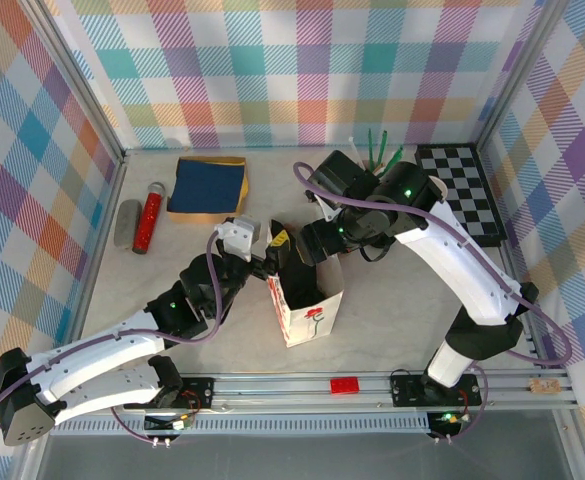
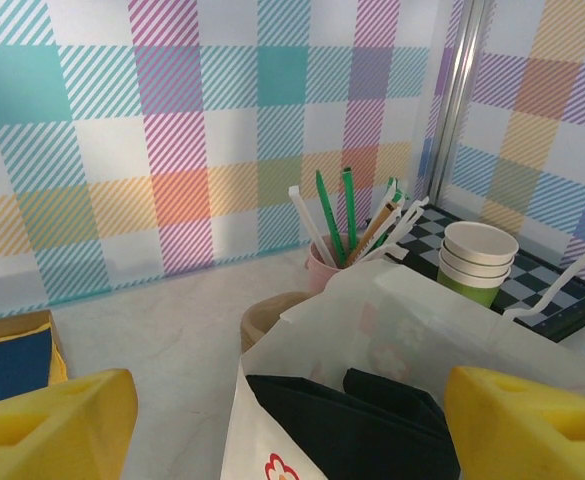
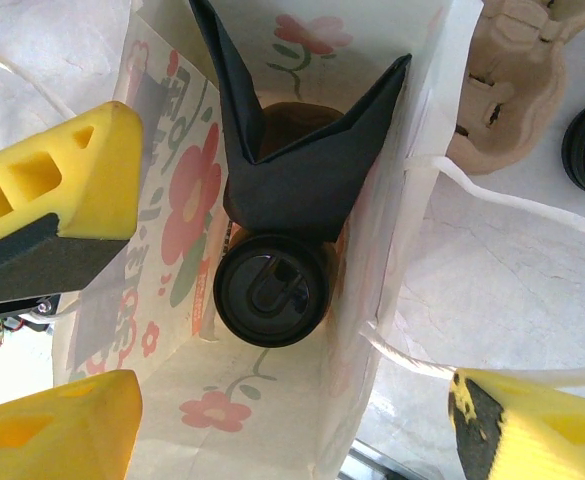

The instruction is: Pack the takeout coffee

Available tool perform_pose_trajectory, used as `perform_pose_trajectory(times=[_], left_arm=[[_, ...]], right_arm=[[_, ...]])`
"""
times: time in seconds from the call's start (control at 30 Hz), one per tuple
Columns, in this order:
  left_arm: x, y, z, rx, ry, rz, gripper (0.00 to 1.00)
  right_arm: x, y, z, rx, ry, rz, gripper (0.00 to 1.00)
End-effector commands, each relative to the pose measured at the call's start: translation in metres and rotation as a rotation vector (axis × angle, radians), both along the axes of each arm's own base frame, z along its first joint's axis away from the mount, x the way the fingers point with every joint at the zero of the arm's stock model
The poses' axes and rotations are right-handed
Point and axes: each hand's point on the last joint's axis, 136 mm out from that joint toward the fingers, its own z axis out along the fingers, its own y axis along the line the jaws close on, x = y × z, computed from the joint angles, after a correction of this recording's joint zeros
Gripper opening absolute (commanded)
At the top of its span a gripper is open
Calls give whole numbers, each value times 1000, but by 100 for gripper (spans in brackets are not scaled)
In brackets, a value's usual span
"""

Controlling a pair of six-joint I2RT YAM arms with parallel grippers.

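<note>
Table [image 1: 392, 315] is mostly bare in the middle, with the white flowered paper bag [image 1: 307, 305] standing dead center of the overhead frame and both arms leaning in over its mouth.

Left gripper [image 2: 287, 400]: its yellow fingers sit at the two bottom corners of its own view, spread wide, nothing in them, just the bag's open top below. Right gripper [image 3: 292, 400] is the same deal, jaws wide and empty, looking straight down the bag.

The takeout coffee [image 3: 269, 290] is already down inside the bag, center of the right wrist view, black lid facing up, with a folded black napkin [image 3: 302, 170] tucked just above it in frame.

So I'd say the drop is done and what's left is getting out clean. I'd pull both arms straight up, one at a time, jaws wide. Watch the string handle [image 3: 472, 195] on the right side of the bag: snag that, or nudge a paper wall, and the bag could tip with the cup in it.
</note>
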Motion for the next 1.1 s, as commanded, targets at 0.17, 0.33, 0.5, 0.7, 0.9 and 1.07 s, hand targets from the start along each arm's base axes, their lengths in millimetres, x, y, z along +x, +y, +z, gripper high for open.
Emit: perform_pose_trajectory(times=[0.17, 0.33, 0.5, 0.7, 0.9, 1.07], left_arm=[[0, 19, 25, -92, 24, 83, 92], [1, 26, 31, -97, 59, 119, 98], [1, 27, 42, -93, 83, 128, 99], [3, 30, 37, -75, 92, 148, 100], [3, 35, 17, -60, 124, 176, 100], [0, 46, 20, -57, 119, 200, 78]], right_arm=[[-10, 4, 10, 57, -3, 28, 80], [-10, 5, 10, 60, -7, 31, 80], [-11, 5, 11, 62, -9, 30, 80], [-12, 5, 10, 61, -10, 32, 80], [-16, 10, 5, 63, -3, 52, 80], [-16, 13, 1, 58, 1, 56, 80]])
